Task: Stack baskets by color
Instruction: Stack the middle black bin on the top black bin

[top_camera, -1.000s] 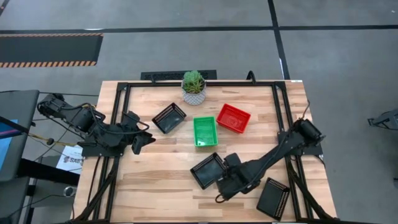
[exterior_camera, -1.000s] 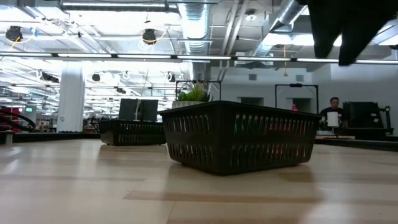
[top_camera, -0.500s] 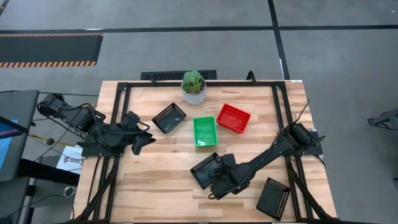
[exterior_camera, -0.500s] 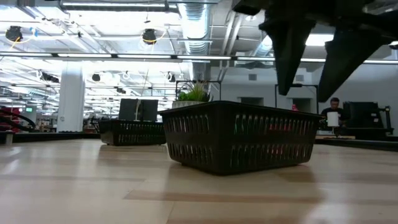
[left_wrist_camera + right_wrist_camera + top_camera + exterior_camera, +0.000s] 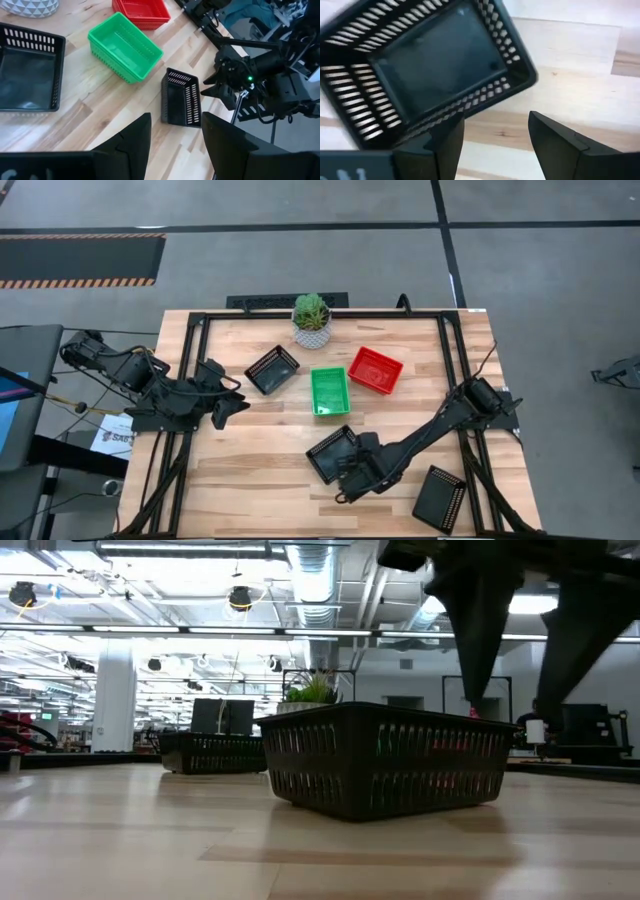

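A black basket (image 5: 333, 453) (image 5: 385, 765) (image 5: 435, 65) rests on its base on the wooden table, right of centre toward the near edge. My right gripper (image 5: 346, 478) (image 5: 510, 705) (image 5: 492, 145) hangs open just above that basket's near right end, pointing steeply down. Its fingertips reach about rim height; one stands by the slotted wall, the other over bare table. My left gripper (image 5: 235, 405) (image 5: 175, 145) waits open above the table's left edge with nothing between its fingers. A second black basket (image 5: 272, 369), a green basket (image 5: 329, 391) and a red basket (image 5: 375, 370) sit in a row farther back.
A white-potted green plant (image 5: 311, 320) stands at the far edge behind the row. Another black basket (image 5: 440, 497) lies at the near right corner, beside my right arm. Bare wood (image 5: 250, 470) stretches across the near left of the table.
My right gripper has sunk toward the black basket and shifted toward the table's left, rolling at the wrist; in the low view its two fingers have come down into sight to the basket's rim. The baskets have stayed put.
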You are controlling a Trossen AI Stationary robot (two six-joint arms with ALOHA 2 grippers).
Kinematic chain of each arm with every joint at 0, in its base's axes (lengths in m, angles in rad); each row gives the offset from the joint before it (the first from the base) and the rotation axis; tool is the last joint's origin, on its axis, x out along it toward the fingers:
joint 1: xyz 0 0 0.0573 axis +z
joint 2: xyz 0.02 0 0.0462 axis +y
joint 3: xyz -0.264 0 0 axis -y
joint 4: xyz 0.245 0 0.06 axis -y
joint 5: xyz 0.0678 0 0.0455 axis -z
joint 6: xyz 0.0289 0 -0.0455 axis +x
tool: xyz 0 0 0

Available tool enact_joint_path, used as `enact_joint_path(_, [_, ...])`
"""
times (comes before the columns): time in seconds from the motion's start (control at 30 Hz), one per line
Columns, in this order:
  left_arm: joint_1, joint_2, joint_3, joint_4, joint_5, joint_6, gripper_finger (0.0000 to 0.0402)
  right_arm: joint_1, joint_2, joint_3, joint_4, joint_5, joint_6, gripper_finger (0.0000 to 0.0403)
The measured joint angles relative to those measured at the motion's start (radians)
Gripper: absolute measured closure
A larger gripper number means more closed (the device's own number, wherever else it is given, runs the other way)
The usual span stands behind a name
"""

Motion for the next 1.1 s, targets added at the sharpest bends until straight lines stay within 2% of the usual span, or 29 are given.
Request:
enact_joint_path(0.37, [0.000, 0.000, 0.000, -0.004, -0.005, 0.004, 0.0239, -0.029, 0.000, -0.086, 0.098, -0.004, -0.028, 0.0158])
enact_joint_path(0.9, [0.000, 0.000, 0.000, -0.003, -0.009, 0.020, 0.0239, -0.199, -0.004, -0.089, 0.026, -0.008, -0.409, 0.0159])
enact_joint_path(1.0, [0.000, 0.000, 0.000, -0.003, -0.009, 0.020, 0.0239, -0.205, -0.019, -0.069, 0.021, -0.028, -0.408, 0.0159])
enact_joint_path(1.1, [0.000, 0.000, 0.000, -0.003, -0.006, 0.020, 0.0239, -0.173, -0.020, -0.043, 0.025, -0.044, -0.336, 0.0159])
